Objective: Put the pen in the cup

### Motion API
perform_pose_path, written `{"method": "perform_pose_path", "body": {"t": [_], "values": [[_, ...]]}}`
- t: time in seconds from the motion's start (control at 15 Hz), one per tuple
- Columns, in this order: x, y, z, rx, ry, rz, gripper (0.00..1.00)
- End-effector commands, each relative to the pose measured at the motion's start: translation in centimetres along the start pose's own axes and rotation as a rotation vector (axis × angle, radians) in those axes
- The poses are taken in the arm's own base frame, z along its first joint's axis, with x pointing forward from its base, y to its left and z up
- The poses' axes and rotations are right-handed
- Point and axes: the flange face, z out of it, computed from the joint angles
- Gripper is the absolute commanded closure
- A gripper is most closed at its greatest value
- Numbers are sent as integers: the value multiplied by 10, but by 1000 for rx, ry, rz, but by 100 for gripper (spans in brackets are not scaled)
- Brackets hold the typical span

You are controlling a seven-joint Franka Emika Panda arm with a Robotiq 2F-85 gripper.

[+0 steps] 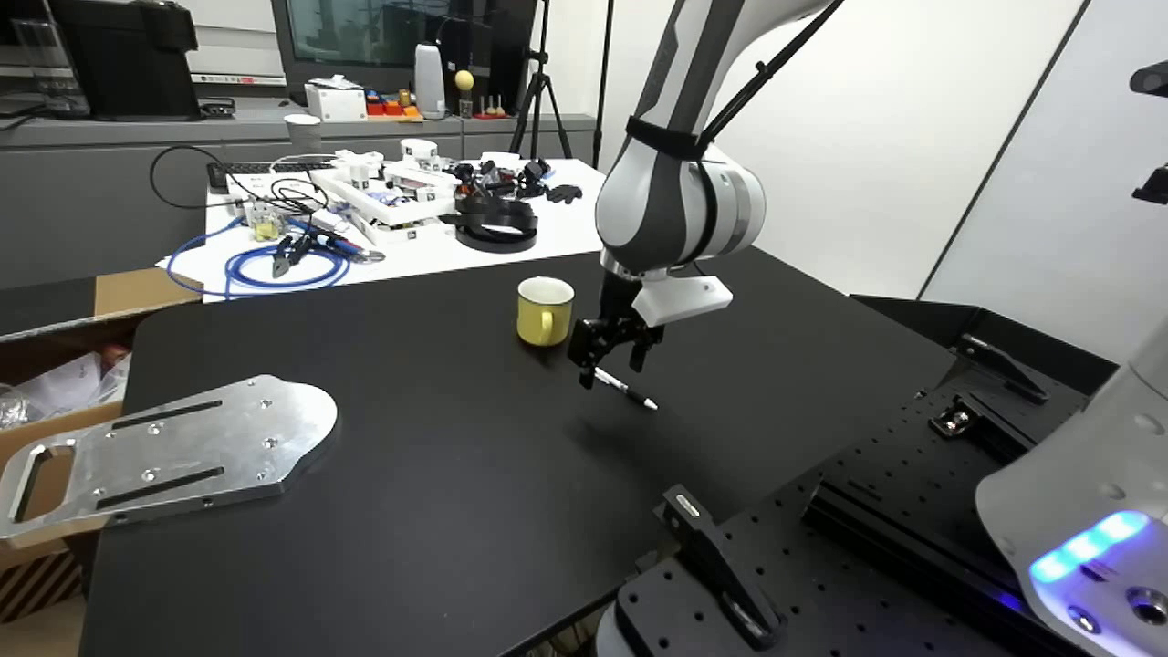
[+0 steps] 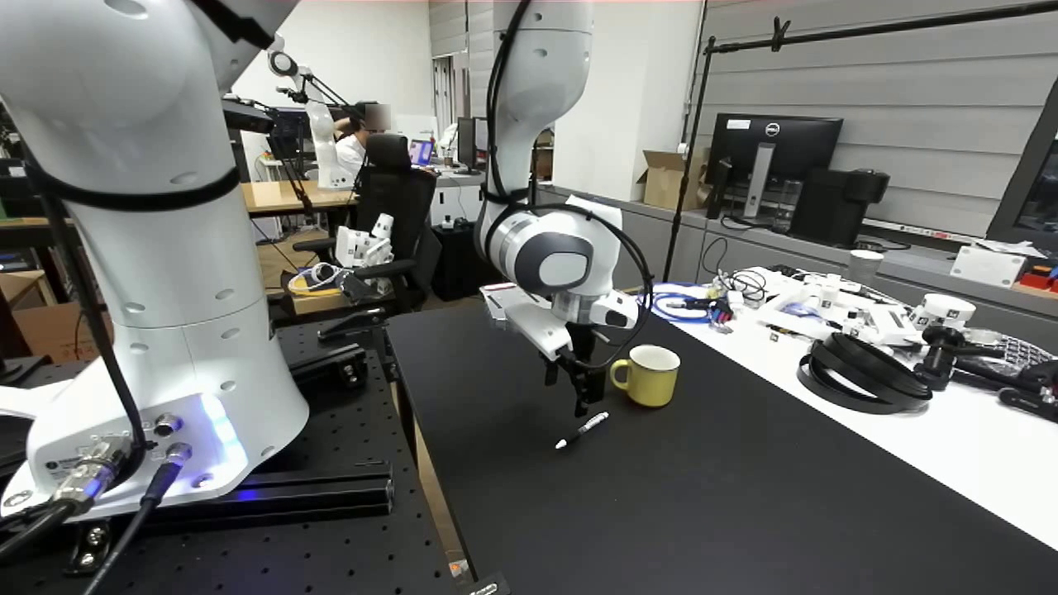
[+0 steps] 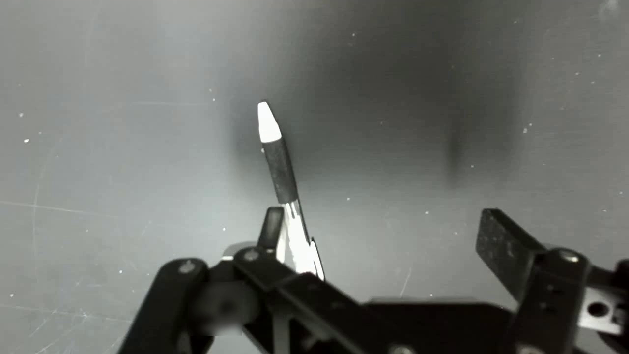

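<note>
A white pen with a black grip (image 1: 626, 390) lies on the black table; it also shows in an exterior view (image 2: 583, 430) and in the wrist view (image 3: 281, 169). A yellow mug with a white inside (image 1: 538, 319) stands upright behind the pen, also in an exterior view (image 2: 650, 380). My gripper (image 1: 611, 370) is open and empty above the pen, close beside the mug; it shows in an exterior view (image 2: 567, 395) too. In the wrist view my gripper (image 3: 383, 231) has its fingers wide apart. The pen lies by the left finger, which hides its rear end.
A silver metal plate (image 1: 196, 438) lies at the table's left edge. A white table (image 1: 566, 214) behind holds cables, pliers, white parts and black rings (image 2: 864, 376). A cardboard box (image 1: 146, 287) is beside the black table. The robot base (image 2: 178, 330) stands on a perforated plate.
</note>
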Motion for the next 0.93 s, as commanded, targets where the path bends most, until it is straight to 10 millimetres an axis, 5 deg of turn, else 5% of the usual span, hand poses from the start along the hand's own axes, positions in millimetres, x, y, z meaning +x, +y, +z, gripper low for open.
{"method": "perform_pose_path", "body": {"t": [0.0, 0.53, 0.67, 0.87], "values": [[-3, 13, 1, -9, 8, 10, 0], [-9, 30, 19, -42, 28, -17, 0], [-11, 31, 23, -57, 44, -32, 25], [-12, 33, 27, -62, 65, -36, 47]]}}
